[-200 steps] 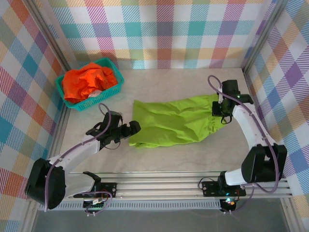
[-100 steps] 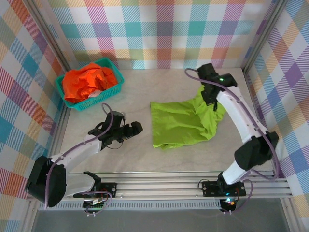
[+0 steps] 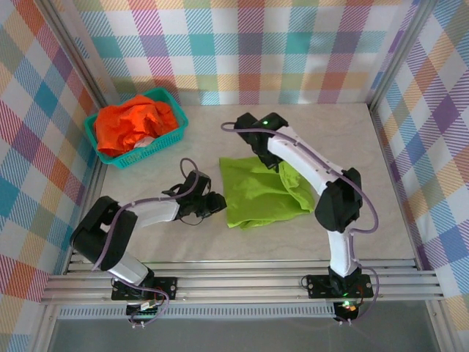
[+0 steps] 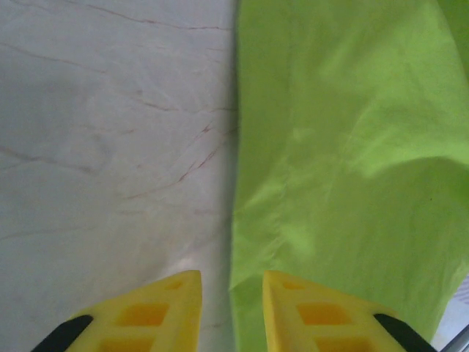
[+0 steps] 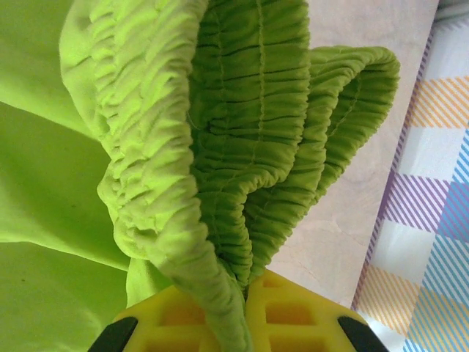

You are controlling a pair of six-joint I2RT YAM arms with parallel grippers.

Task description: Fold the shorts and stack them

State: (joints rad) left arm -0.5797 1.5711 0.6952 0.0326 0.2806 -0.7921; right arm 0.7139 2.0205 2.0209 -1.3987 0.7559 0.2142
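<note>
Operator: left side first, what have I got?

Engineer: Your left gripper point(image 4: 231, 286) sits low at the near-left edge of the lime green shorts point(image 3: 256, 194), with the arm stretched out along the table point(image 3: 388, 191). Fingers are apart with a narrow gap, and the cloth edge runs into that gap. Nothing pinched that I can see.

Operator: and the right?

Engineer: Your right gripper point(image 5: 245, 297) is pinched on the bunched elastic waistband point(image 5: 249, 132), several layers between the pads. The arm reaches across from the right, wrist above the far edge of the cloth. The shorts lie mid-table, with the waist end lifted over the legs.

Operator: how do I finish this fold clean?

Engineer: My read is the fold's half laid. Pin the near edge with the left so the bottom layer can't slide. Then lower the waistband flat and square to that edge before you let go. Drop it from height and the elastic will likely spring back and skew.

Operator: next pair?

Engineer: Far left, in the teal basket point(image 3: 154, 149): orange shorts point(image 3: 128, 125). Not yet folded, I'd say.
</note>
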